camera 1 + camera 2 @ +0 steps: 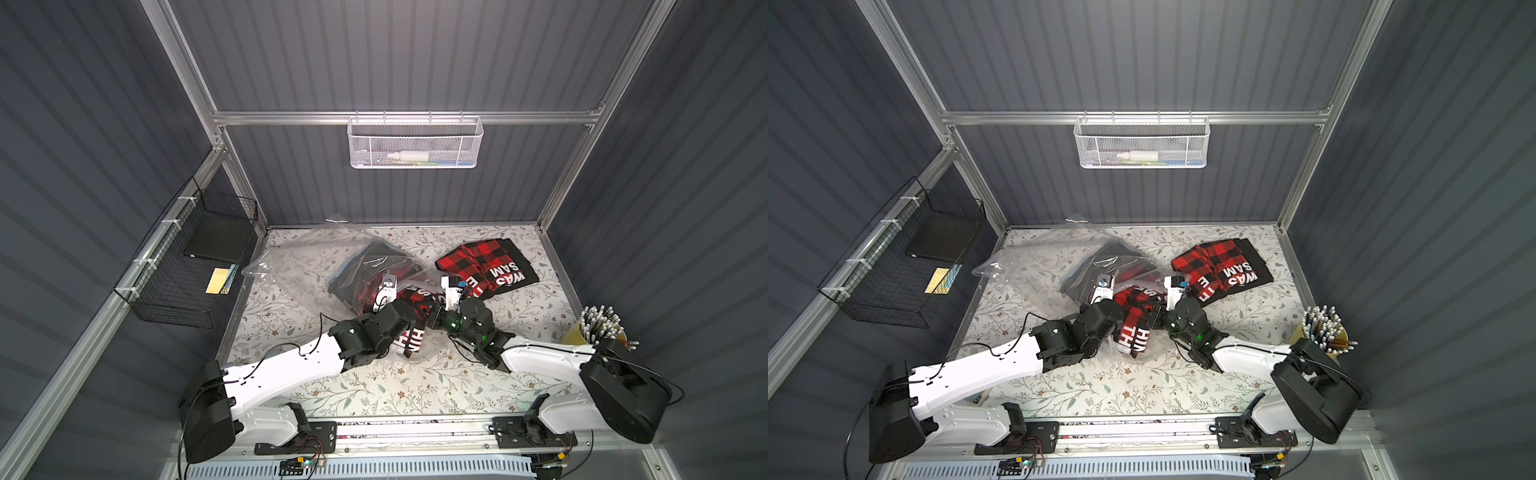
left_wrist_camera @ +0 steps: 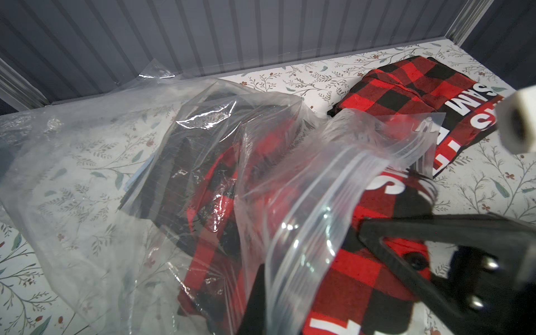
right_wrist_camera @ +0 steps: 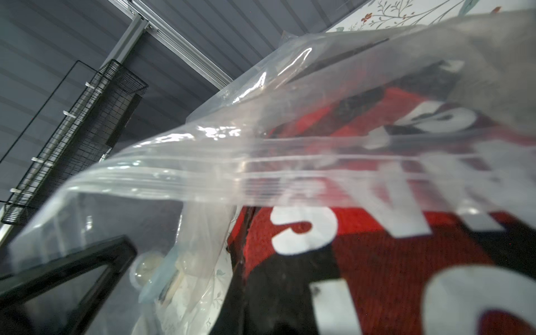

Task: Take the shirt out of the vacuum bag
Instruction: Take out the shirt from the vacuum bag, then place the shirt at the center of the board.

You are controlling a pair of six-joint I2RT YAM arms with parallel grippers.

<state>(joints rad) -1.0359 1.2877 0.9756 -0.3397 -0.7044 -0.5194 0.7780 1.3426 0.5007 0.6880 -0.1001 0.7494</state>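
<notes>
My right end effector pinches the limp shirt point(image 2: 356, 269); my left end effector clamps the slippery vacuum bag point(image 2: 87, 150) at its zip edge

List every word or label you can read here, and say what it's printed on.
"WAS" and "SAM": white letters on the loose plaid shirt.
"HIM", "TH": on the second plaid shirt, partly inside the vacuum bag.
Further letters on both are cut off; the card in the wire basket is too small.
</notes>
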